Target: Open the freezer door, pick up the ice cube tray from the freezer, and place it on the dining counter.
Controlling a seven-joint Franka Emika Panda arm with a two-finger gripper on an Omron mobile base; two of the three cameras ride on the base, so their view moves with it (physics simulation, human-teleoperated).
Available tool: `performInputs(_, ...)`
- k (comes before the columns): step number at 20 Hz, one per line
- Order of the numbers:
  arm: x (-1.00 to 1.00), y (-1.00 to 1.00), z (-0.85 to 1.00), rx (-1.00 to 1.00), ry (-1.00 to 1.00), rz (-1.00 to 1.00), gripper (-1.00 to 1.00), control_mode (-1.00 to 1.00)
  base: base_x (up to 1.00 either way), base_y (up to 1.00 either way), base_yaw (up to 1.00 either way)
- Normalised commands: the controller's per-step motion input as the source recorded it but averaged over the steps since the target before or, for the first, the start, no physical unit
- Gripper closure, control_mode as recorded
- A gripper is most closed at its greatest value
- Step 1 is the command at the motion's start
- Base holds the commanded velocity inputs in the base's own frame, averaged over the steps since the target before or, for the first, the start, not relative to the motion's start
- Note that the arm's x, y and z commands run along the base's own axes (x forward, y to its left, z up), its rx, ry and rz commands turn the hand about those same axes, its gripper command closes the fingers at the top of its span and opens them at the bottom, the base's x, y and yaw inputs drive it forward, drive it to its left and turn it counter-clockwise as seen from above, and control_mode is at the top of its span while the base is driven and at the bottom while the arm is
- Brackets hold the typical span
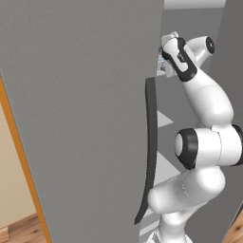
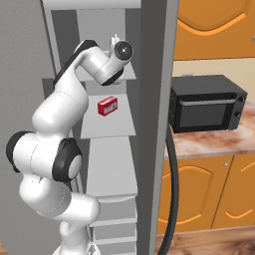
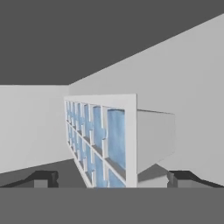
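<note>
From the left base view, the freezer door (image 1: 85,118) stands swung open beside my arm, its dark handle (image 1: 149,152) close by. From the right, I reach onto an upper freezer (image 2: 112,149) shelf (above a red box (image 2: 107,105)). Hand view: my gripper (image 3: 114,178) is spread wide, the ice cube tray (image 3: 103,140) on edge between the fingers.

Matte grey freezer door (image 1: 85,118), glossy white arm (image 2: 50,154), translucent plastic-looking ice cube tray (image 3: 103,140)
</note>
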Motion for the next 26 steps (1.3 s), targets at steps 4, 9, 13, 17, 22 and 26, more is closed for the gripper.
performInputs(4, 0.29, 0.00, 0.00, 0.00, 0.00, 0.00, -1.00, -1.00, 0.00, 0.00, 0.00)
performInputs(9, 0.28, 0.00, 0.00, 0.00, 0.00, 0.00, -1.00, -1.00, 0.00, 0.00, 0.00)
performInputs(13, 0.24, 0.00, 0.00, 0.00, 0.00, 0.00, -1.00, -1.00, 0.00, 0.00, 0.00)
performInputs(17, 0.18, 0.00, 0.04, 0.00, 0.00, 0.00, -1.00, -1.00, 0.00, 0.00, 0.00)
performInputs(22, 0.06, 0.00, 0.05, 0.00, 0.00, 0.00, -1.00, -1.00, 0.00, 0.00, 0.00)
performInputs(26, 0.07, 0.00, 0.11, 0.00, 0.00, 0.00, -1.00, -1.00, 0.00, 0.00, 0.00)
